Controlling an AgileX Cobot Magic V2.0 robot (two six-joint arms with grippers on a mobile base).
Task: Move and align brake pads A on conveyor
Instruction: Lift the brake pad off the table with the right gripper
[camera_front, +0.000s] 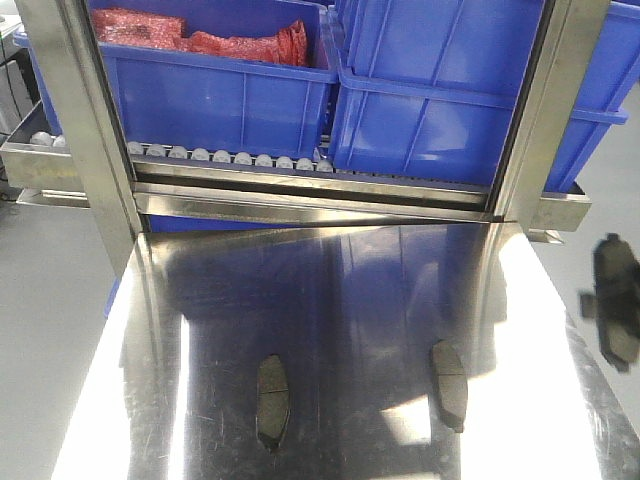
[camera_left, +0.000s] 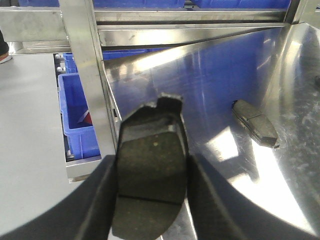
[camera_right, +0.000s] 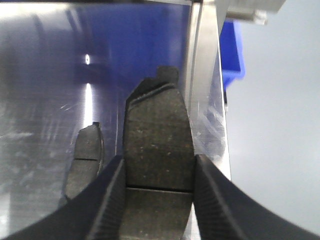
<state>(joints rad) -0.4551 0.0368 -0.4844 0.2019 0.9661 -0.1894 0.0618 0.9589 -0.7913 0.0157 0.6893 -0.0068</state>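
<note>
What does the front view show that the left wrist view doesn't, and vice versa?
Only front: two pads lying apart on the table, left pad and right pad, plus red bags in a rack bin. Only left wrist: the left gripper shut on a held pad, and a low bin past the table's edge. Both: the table, the rack frame, one lying pad.

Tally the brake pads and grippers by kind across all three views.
Brake pads: 4 (left table pad and right table pad on the steel table; left-held pad; right-held pad)
Grippers: 2 (left gripper, right gripper)
Total: 6
</note>
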